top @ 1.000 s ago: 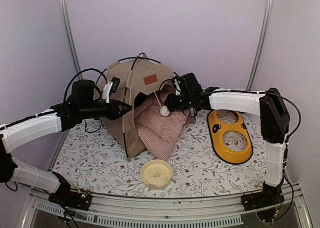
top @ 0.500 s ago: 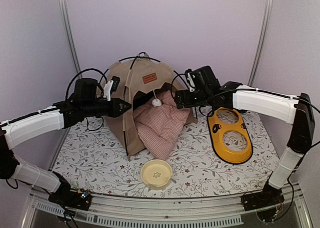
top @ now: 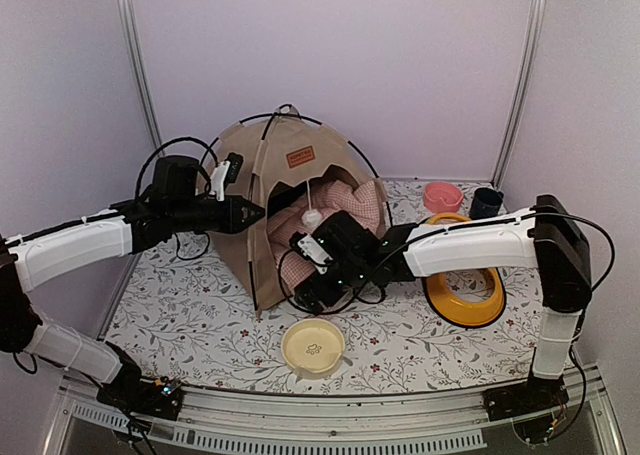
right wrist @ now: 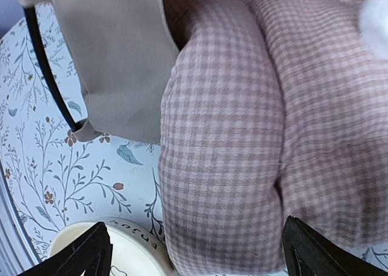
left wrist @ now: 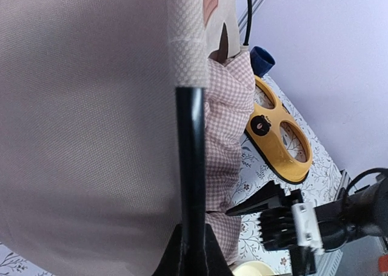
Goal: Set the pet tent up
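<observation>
Two arms are on this job, and only the right one has really moved in the last second. It was up by the top right of the doorway. Now it has swung down and across, and the right gripper [right wrist: 197,245] hangs low over the front edge of the checked cushion [right wrist: 242,124], fingers spread wide with nothing in them. From above, the arm hides most of the cushion, so I can't tell if the cushion itself has shifted. With the arm gone from back there, a pink bowl [top: 442,195] and a dark cup [top: 487,202] show at the back right.

The left gripper [top: 255,215] hasn't budged. It's clamped on the black pole [left wrist: 191,167] at the left edge of the doorway, steadying things. The pet tent [top: 265,165] stands at the back middle of the table, dome up and poles arched, with the white pompom [top: 312,218] dangling in the doorway.

My read: the tent is basically up and we're at the bedding stage, so I'd guess the cushion gets tucked inside next. The cream bowl [top: 313,346] sits just beside the cushion's front edge and could get bumped.

On writing, the brown label [top: 300,157] above the doorway has print on it, but it's too small to read. The right wrist camera catches dark letters on the bowl, maybe "ENJO", cut off. The yellow feeder tray [top: 465,310] shows nothing readable.
</observation>
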Controlling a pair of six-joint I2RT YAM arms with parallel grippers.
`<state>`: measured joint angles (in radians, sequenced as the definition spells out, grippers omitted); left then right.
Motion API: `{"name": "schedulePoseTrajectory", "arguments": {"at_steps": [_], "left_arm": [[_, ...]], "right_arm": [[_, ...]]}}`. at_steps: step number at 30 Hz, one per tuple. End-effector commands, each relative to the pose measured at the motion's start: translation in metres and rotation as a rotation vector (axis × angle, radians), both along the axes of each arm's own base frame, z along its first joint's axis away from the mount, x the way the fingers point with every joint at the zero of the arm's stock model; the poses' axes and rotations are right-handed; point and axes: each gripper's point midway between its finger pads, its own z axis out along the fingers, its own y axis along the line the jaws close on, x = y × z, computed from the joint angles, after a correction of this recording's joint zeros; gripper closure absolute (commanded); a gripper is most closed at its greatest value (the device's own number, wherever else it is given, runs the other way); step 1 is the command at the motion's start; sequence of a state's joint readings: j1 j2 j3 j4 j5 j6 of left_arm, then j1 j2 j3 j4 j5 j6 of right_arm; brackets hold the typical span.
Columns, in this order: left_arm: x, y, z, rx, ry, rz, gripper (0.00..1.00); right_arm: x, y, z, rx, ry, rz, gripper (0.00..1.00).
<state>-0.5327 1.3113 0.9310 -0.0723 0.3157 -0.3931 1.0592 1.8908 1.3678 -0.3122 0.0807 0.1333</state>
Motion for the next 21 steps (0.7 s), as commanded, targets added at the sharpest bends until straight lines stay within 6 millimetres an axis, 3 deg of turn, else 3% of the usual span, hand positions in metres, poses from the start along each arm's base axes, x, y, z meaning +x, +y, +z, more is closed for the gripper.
{"name": "schedulePoseTrajectory", "arguments": {"at_steps": [1,4,7,11,21], "left_arm": [[0.006,0.000,0.008,-0.020,-0.008,0.002,1.00],[0.005,-0.001,0.006,-0.014,-0.007,-0.015,1.00],[0.002,-0.003,0.004,-0.005,-0.012,-0.036,1.00],[-0.002,-0.004,-0.002,0.010,-0.011,-0.063,1.00],[-0.009,-0.007,-0.007,0.023,-0.017,-0.110,1.00]], "right_arm": [[0.005,0.017,-0.024,-0.008,0.034,0.006,0.01],[0.013,0.014,-0.049,-0.064,0.043,-0.047,0.06],[0.024,0.011,-0.057,-0.110,0.038,-0.103,0.22],[0.039,0.012,-0.035,-0.053,0.030,-0.146,0.50],[0.057,0.017,0.012,0.123,0.083,-0.136,0.92]]}}
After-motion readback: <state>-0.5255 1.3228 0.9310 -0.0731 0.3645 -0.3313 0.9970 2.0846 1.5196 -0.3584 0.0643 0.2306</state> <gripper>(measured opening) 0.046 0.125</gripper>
